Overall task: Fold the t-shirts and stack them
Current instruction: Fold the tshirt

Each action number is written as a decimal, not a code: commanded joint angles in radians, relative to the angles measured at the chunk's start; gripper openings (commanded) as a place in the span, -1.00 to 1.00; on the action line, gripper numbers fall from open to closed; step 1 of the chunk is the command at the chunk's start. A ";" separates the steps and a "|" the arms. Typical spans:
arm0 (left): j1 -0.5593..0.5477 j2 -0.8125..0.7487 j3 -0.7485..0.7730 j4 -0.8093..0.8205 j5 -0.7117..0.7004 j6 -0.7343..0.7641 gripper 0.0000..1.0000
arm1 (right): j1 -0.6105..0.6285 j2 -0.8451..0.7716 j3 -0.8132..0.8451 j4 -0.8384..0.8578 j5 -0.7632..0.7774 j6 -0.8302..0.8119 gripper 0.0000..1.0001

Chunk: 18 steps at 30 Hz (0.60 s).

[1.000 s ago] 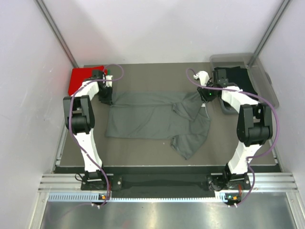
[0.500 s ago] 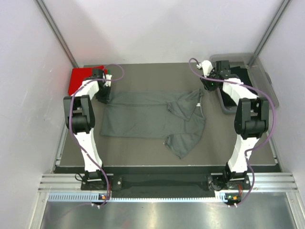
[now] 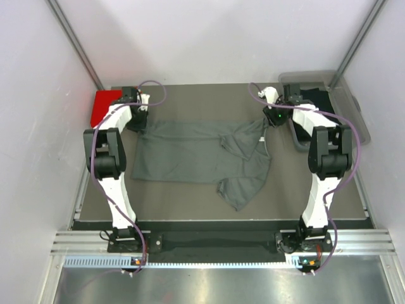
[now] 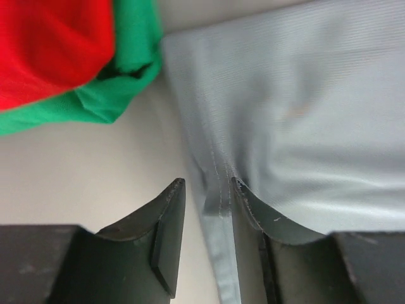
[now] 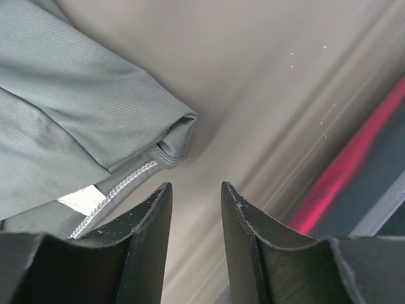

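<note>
Dark grey t-shirt [image 3: 190, 155] lies spread on the surface [image 3: 190, 101], crumpled at its right side, where one flap trails toward the near edge. Left tool [image 3: 140, 121] stands at the shirt's far-left corner. In the left wrist view the left tool [image 4: 207, 182] is narrowly parted. The stitched hem of the dark grey t-shirt [image 4: 304, 114] runs through the gap against one finger, and a strip of bare surface [image 4: 95, 164] shows between the hem and the other finger. Right tool [image 3: 273, 119] stands at the shirt's far-right corner. In the right wrist view the right tool [image 5: 196, 185] is released with nothing between its fingers. A folded, stitched edge of the dark grey t-shirt [image 5: 69, 126] and a white label [image 5: 79, 199] lie just beyond the fingertips, apart from them. Bright red t-shirt [image 3: 101, 109] sits beyond the grey shirt's far-left corner. In the left wrist view the red t-shirt [image 4: 50, 44] rests on a green t-shirt [image 4: 126, 82], which lies just beside the grey hem. Clear plastic tub [image 3: 345, 101] stands to the right of the grey shirt and holds a black t-shirt [image 3: 314, 102].
</note>
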 commanded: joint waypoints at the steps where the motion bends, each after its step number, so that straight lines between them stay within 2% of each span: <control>1: -0.095 -0.177 0.009 0.067 0.092 0.035 -0.19 | -0.003 -0.004 0.033 0.006 -0.048 -0.009 -0.24; 6: -0.301 -0.234 0.043 0.008 0.230 0.039 -0.23 | -0.004 0.022 0.061 -0.009 -0.071 0.001 -0.24; 7: -0.373 -0.219 0.070 -0.013 0.246 0.037 -0.27 | -0.004 0.033 0.070 -0.011 -0.077 0.008 -0.24; 11: -0.502 -0.153 0.145 -0.032 0.298 0.010 -0.45 | -0.003 0.051 0.095 -0.020 -0.102 0.018 -0.24; 16: -0.567 -0.024 0.251 -0.029 0.335 -0.027 -0.57 | -0.004 0.079 0.127 -0.029 -0.116 0.025 -0.27; 18: -0.580 0.008 0.276 -0.029 0.359 -0.052 -0.58 | -0.003 0.091 0.138 -0.030 -0.124 0.025 -0.34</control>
